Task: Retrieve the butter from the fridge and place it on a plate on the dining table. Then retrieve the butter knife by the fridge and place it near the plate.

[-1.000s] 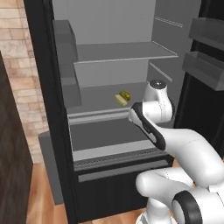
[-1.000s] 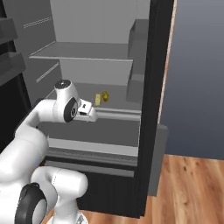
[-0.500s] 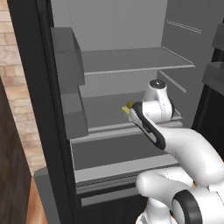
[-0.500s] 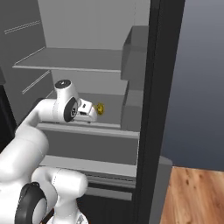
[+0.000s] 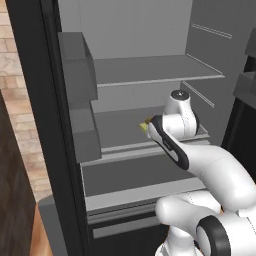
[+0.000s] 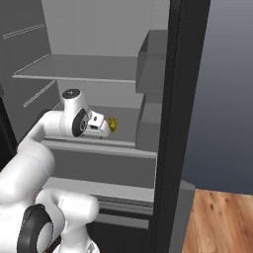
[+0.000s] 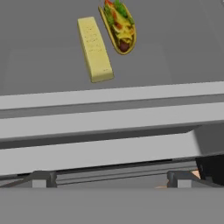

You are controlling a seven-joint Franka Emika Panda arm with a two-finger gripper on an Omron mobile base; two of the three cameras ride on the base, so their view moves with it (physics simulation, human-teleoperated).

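In the hand view the butter (image 7: 95,49), a matte pale-yellow rectangular stick, lies at upper centre on a smooth grey shelf (image 7: 175,52) of the fridge (image 5: 35,125), just beside a curved taco (image 7: 119,26) with red and green filling. The gripper (image 7: 109,178) has its tips spread wide at the bottom edge, holding nothing. From the right base view, only a small yellow speck marks the food, beyond the white hand.
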